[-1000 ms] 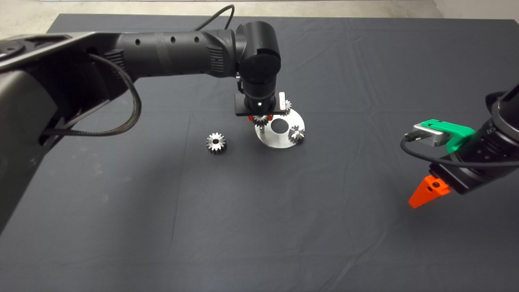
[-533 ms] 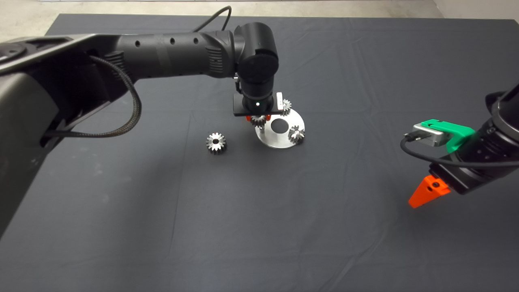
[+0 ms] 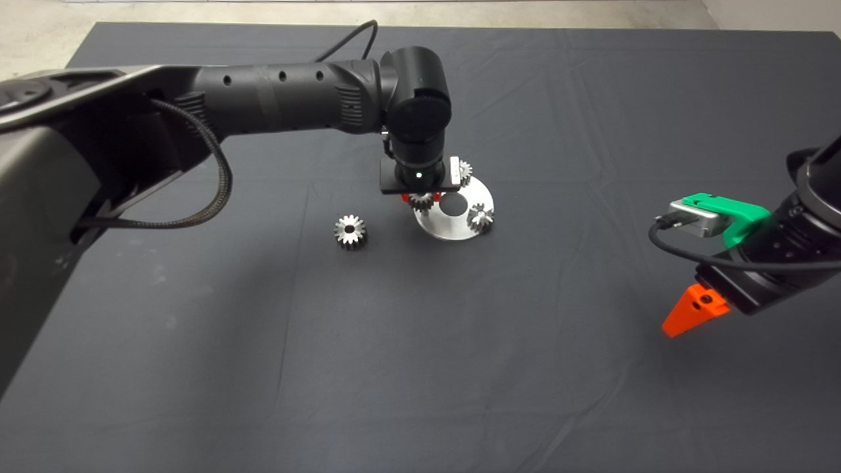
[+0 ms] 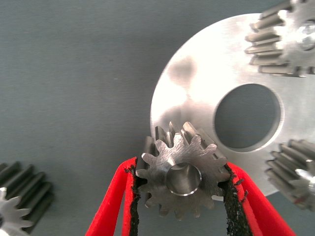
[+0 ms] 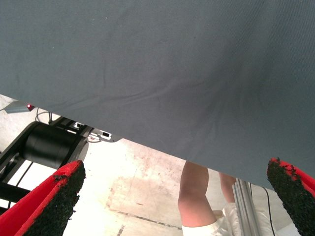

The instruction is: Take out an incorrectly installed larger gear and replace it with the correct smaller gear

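Note:
My left gripper (image 3: 420,198) is shut on the smaller gear (image 4: 183,173), a dull grey spur gear with an open round bore. It holds the gear over the left edge of the round silver plate (image 3: 453,227), which also shows in the left wrist view (image 4: 197,83). The red fingers (image 4: 114,206) press the gear's teeth from both sides. The larger gear (image 3: 349,231), with a bright pale face, lies on the mat to the left of the plate; its edge shows in the left wrist view (image 4: 17,206). My right gripper (image 3: 695,310) is open and parked at the right edge.
Two more small gears (image 3: 464,172) (image 3: 481,217) stand on the plate around its large centre hole (image 3: 451,204). The left arm reaches across the mat's far left. The right wrist view shows the mat's edge, the floor and a person's leg (image 5: 194,196).
My left gripper, still shut on the smaller gear, has shifted slightly towards the front of the mat above the plate's edge. The right arm and the gear on the mat have not moved.

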